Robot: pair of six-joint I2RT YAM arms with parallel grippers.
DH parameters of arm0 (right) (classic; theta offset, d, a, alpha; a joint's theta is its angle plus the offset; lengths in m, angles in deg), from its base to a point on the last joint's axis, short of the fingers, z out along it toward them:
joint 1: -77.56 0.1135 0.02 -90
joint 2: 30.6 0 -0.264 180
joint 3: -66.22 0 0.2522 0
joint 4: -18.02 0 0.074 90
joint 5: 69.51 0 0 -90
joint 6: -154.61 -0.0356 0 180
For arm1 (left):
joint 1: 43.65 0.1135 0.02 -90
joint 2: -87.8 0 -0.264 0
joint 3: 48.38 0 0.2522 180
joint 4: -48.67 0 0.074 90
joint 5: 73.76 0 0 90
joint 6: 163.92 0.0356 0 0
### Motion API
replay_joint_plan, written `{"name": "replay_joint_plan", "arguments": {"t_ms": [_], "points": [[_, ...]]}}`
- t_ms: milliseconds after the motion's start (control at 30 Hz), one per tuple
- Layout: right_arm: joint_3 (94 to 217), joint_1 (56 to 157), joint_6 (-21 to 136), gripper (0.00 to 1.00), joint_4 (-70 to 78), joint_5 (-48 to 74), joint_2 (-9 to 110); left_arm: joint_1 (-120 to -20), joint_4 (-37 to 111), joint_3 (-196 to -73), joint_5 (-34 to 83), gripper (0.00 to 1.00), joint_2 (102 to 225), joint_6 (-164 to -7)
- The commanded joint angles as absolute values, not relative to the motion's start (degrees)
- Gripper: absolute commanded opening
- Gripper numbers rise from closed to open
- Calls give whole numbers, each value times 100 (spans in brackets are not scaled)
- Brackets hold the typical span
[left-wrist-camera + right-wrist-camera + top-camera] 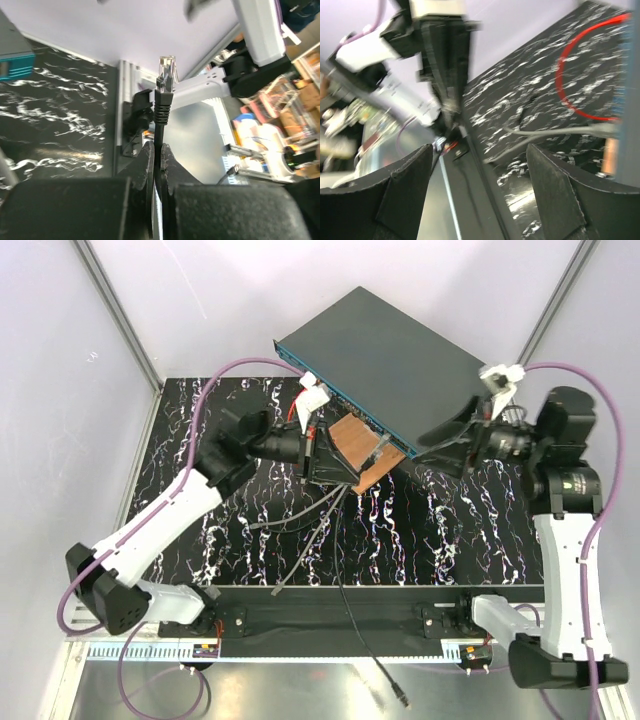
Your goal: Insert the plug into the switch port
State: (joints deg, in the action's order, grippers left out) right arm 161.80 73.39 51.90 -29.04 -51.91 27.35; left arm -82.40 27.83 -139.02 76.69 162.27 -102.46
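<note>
The switch, a large flat dark grey box, lies at the back with its blue-teal socket face turned to the front left. One teal corner shows in the left wrist view. My left gripper is in front of that face, shut on a black cable. The clear plug with its black boot stands well beyond the fingertips, pointing towards the switch's socket face. My right gripper is open and empty by the switch's near right corner; its fingers are wide apart.
A copper-brown square plate lies against the switch face beside my left gripper. Loose grey cables and a red cable lie on the black marbled table. The black cable trails over the front rail.
</note>
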Motion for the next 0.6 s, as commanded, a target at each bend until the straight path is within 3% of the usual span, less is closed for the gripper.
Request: {"name": "replay_joint_plan", "arguments": {"t_ms": [0, 267, 400, 567], "points": [[16163, 8018, 5503, 81, -2967, -4799, 2793, -8347, 3964, -13799, 8049, 0, 16390, -11250], [16189, 8520, 5546, 78, -2695, -4692, 3031, -8461, 4642, -13561, 8128, 0, 16619, -11814], [16163, 8538, 5529, 80, -2835, -4369, 3013, -8478, 2375, -14296, 7594, 0, 16593, -10148], [15917, 8538, 4581, 94, -2757, -3936, 2917, -8996, -247, -15361, 5056, 0, 16628, -7845]]}}
